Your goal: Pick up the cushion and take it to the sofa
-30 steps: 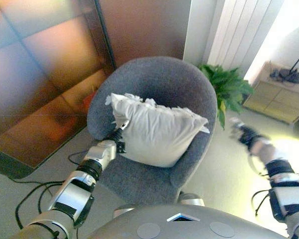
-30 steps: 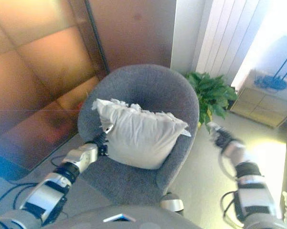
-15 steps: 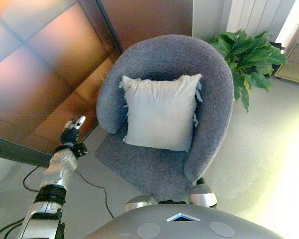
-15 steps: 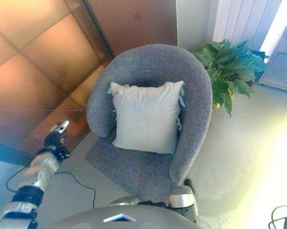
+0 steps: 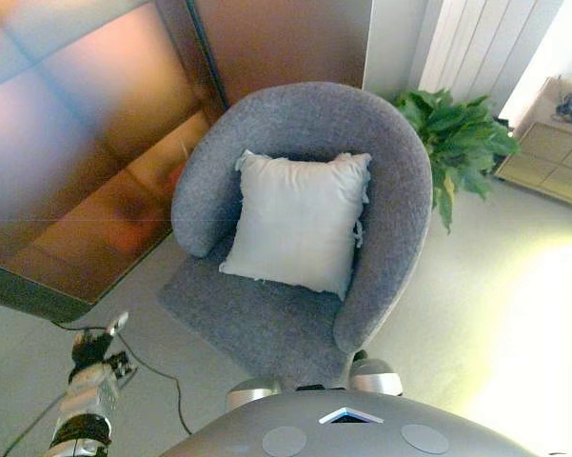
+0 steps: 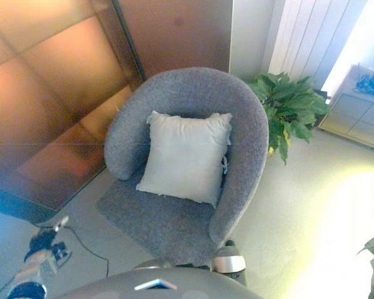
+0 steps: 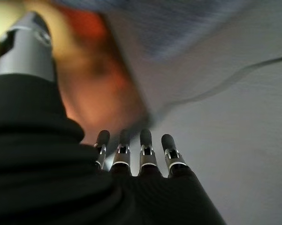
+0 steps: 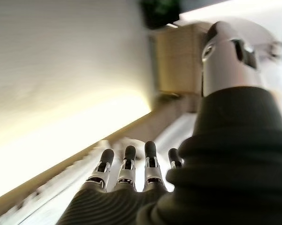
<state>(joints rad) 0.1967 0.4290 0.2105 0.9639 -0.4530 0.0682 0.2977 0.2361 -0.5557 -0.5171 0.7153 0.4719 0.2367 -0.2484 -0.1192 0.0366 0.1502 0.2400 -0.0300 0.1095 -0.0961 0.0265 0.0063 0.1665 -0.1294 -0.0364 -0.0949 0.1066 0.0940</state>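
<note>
A pale grey, square fabric cushion (image 5: 298, 220) with fringed edges is propped upright against the curved backrest of a round, grey upholstered tub armchair (image 5: 305, 324), its lower edge resting on the seat. It is touched by neither hand. The left hand (image 5: 93, 347) is seen low over the light floor (image 5: 476, 286), off the front left corner of the armchair and well apart from the cushion; in its wrist view the fingers (image 7: 145, 145) are extended straight, side by side, and nothing is held. The right hand (image 8: 131, 180) is shown only in its own wrist view, with fingers likewise straight and empty. A green leafy potted plant (image 5: 452, 133) stands just beside the armchair's right side, near a low beige cabinet (image 5: 547, 157).
</note>
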